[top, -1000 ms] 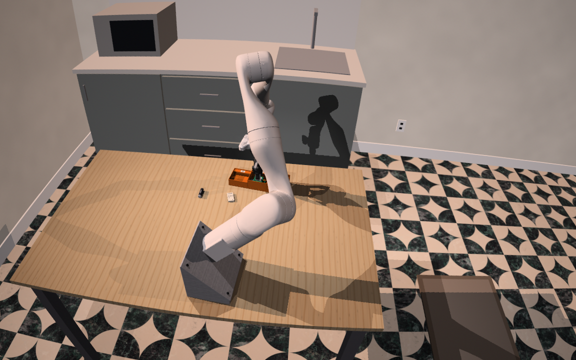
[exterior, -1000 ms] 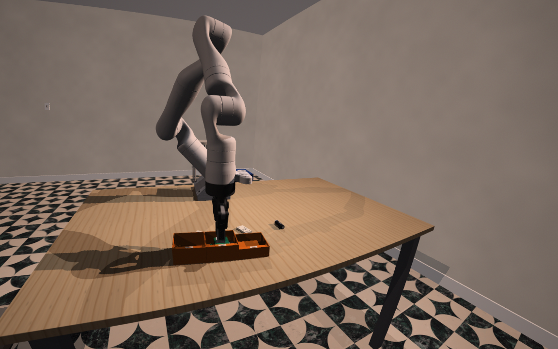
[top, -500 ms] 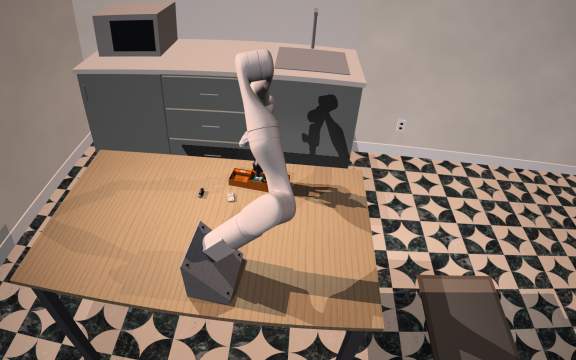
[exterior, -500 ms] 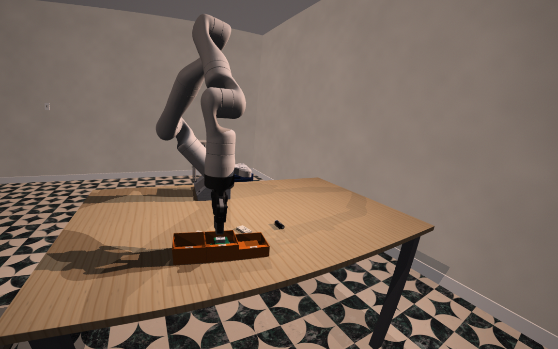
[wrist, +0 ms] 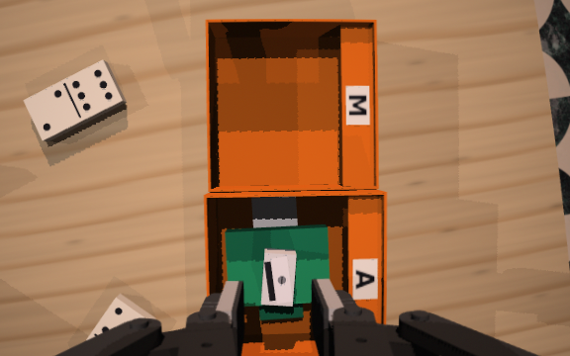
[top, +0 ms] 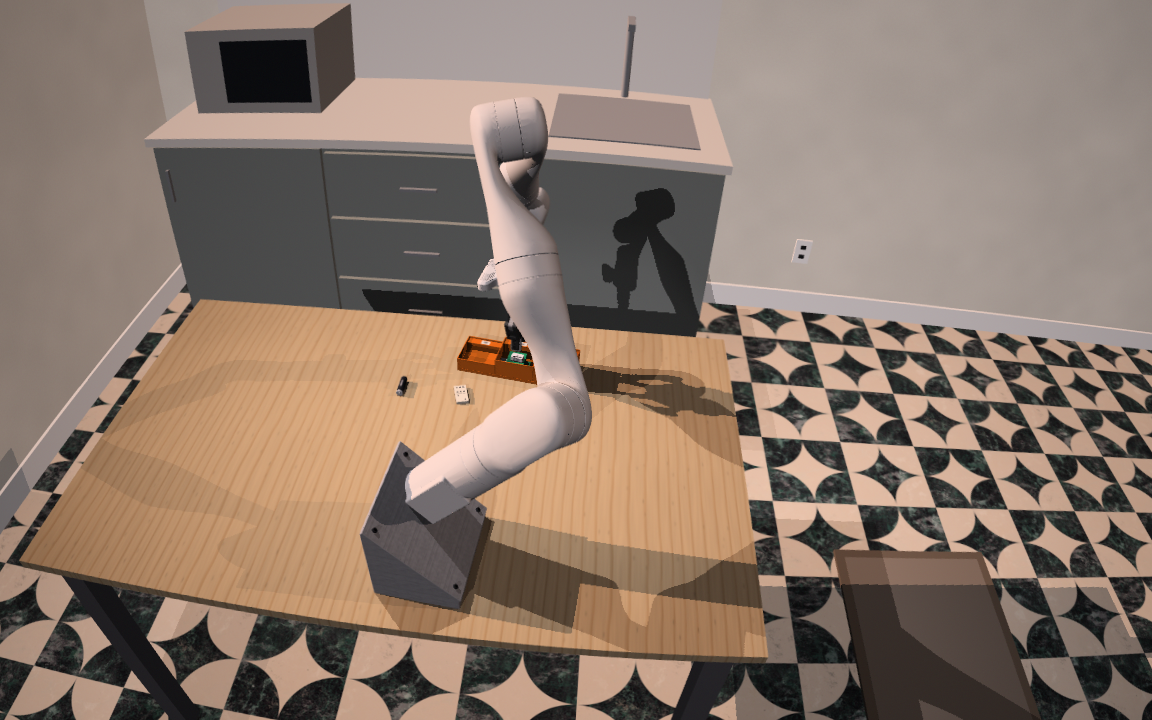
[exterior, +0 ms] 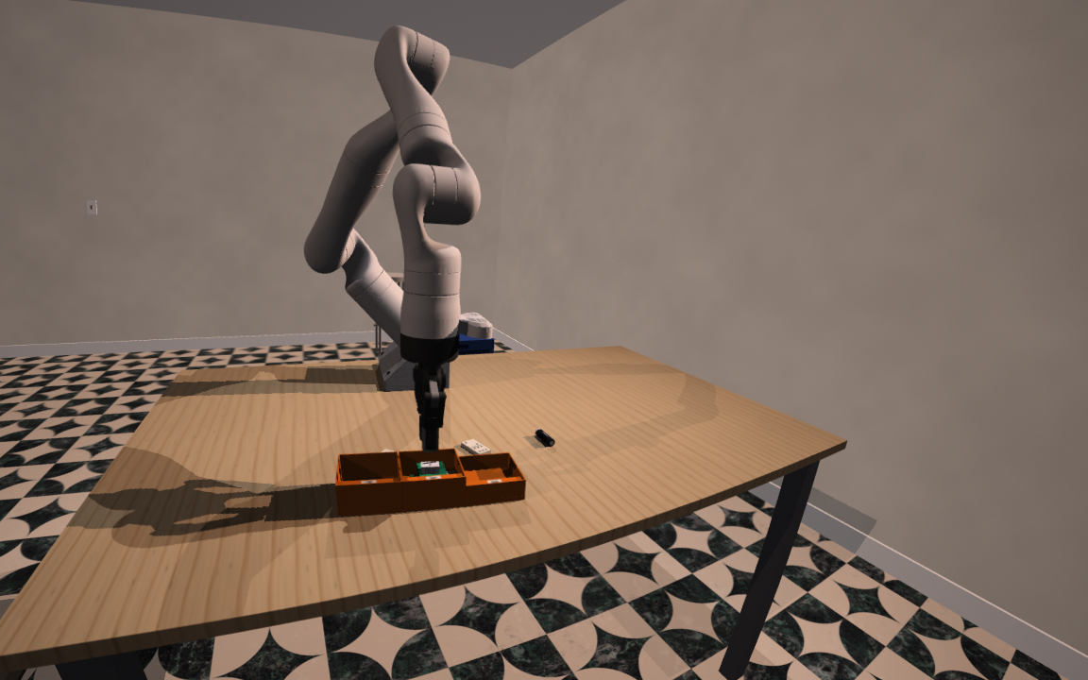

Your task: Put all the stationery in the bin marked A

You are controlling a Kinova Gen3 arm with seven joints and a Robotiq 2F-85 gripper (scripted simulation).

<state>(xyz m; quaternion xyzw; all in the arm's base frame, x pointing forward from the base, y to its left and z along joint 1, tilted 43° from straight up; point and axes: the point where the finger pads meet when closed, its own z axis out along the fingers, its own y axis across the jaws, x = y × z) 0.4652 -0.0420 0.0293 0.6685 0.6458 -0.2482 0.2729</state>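
Three orange bins stand in a row [exterior: 430, 482] on the wooden table, also in the top view [top: 508, 356]. In the wrist view, bin A [wrist: 295, 257] holds a flat green item [wrist: 275, 267], a small white block with a black line and a dot [wrist: 279, 277] lying on top of it, and a grey and black item [wrist: 275, 213] behind them. My gripper [wrist: 277, 304] [exterior: 429, 437] hovers just above bin A. Its fingers stand apart on either side of the white block without touching it. Bin M [wrist: 290, 104] is empty.
A white domino [wrist: 74, 99] [exterior: 474, 446] lies on the table beside bin M. A second domino [wrist: 117, 316] lies beside bin A. A small black cylinder [exterior: 544, 436] [top: 401, 385] lies farther off. The table's edge is close past the bins.
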